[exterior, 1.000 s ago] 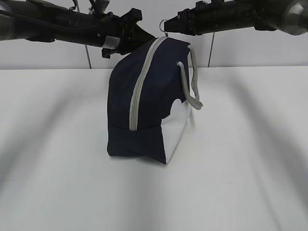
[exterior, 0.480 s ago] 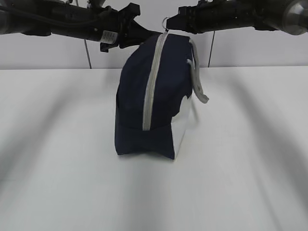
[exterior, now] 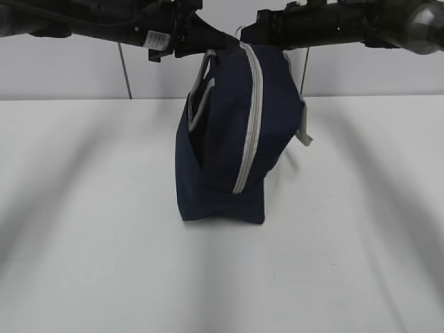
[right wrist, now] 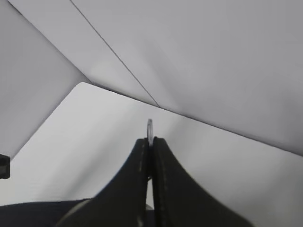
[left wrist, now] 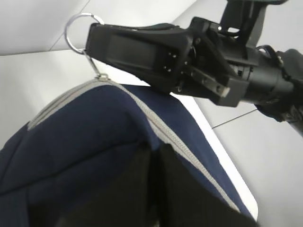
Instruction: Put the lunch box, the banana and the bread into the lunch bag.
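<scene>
The navy lunch bag [exterior: 225, 139] stands on the white table [exterior: 83, 243], its grey zipper [exterior: 251, 118] running shut over the top. My left gripper [exterior: 196, 41] is at the bag's top left edge. In the left wrist view its dark fingers [left wrist: 137, 189] are pressed together on the navy fabric. My right gripper [right wrist: 150, 142] is shut on the metal ring pull [right wrist: 150, 126], and from the left wrist the ring pull [left wrist: 79, 29] shows at that gripper's tip. The lunch box, the banana and the bread are out of view.
A grey webbing handle [exterior: 201, 97] hangs on the bag's left side, and another handle [exterior: 304, 135] on its right. Both black arms reach in from the upper corners above the bag. A pale wall [exterior: 374, 69] stands behind the table.
The bag has swung to the right and turned, so its white side panel is out of sight and the left handle shows. My left gripper closed on the bag's top. The right gripper kept the ring.
</scene>
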You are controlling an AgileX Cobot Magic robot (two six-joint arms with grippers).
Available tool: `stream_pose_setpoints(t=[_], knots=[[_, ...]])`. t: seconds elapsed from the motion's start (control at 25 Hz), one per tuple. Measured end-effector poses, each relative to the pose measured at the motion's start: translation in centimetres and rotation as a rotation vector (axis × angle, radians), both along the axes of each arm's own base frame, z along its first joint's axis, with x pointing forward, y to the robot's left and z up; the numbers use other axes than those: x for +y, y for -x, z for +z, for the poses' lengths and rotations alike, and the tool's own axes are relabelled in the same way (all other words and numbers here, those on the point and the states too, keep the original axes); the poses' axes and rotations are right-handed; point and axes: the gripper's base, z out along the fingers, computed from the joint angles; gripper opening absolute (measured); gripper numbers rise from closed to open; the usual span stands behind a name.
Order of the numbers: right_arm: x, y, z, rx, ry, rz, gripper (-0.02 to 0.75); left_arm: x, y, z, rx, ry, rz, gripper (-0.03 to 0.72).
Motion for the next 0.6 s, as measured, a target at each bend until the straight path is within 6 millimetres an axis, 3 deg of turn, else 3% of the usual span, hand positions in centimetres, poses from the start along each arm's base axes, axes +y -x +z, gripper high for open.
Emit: stream_pose_setpoints(t=[0.36, 0.6], knots=[[0.3, -0.9, -4.1, 0.106, -0.138, -0.015, -0.016, 0.1, 0.1, -0.4, 0.002, -0.052, -0.008, 0.013], [0.4, -1.1, -5.3, 0.148, -0.18, -0.024, -0.016, 0.1, 0.1, -0.5, -0.003, -0.07, -0.012, 0.012]])
